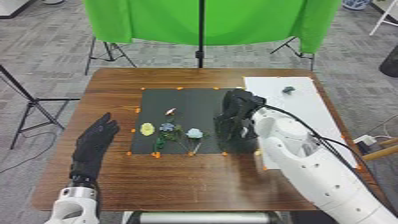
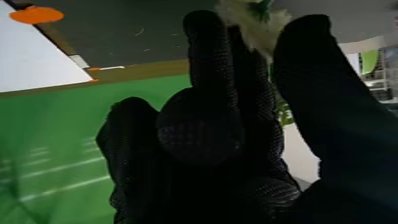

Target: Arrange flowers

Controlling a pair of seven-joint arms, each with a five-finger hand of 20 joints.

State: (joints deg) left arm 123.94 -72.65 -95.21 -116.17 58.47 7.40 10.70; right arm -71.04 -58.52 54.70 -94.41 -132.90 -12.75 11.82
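Head view. My right hand (image 1: pixel 236 106) is over the right part of the dark mat (image 1: pixel 200 102), close to the white sheet (image 1: pixel 311 112). Under it, something dark and greenish; stem and leaves perhaps, cannot tell. Left hand (image 1: pixel 95 142) at the left of the frame, over the counter (image 1: pixel 178 182), fingers straight, holding nothing. Laid out left of centre on the mat: yellow flower (image 1: pixel 147 129), blue flower (image 1: pixel 167 127), pale blue flower (image 1: pixel 195 133), and a pinkish bud (image 1: pixel 171 111) above them. One small dark bloom (image 1: pixel 288 90) apart from these, upper right, on the sheet. Orange tabs (image 1: pixel 191 154) along the mat's edge.

Right wrist view. A pale flower (image 2: pixel 246 24) sits between my finger and thumb (image 2: pixel 306 60); I read it as clamped there, by the head or just under it. Some green leaves (image 2: pixel 284 112) show behind the glove; whether they belong to this stem, cannot tell.

Risks, my judgement. Soft petals give a poor grip: too light a pinch and the stem swivels or slips out, too hard and the head creases or pulls off. Leaves could snag on the glove fabric and drag the flower crooked on release. A low sweep leftward might brush the laid-out flowers and shift them
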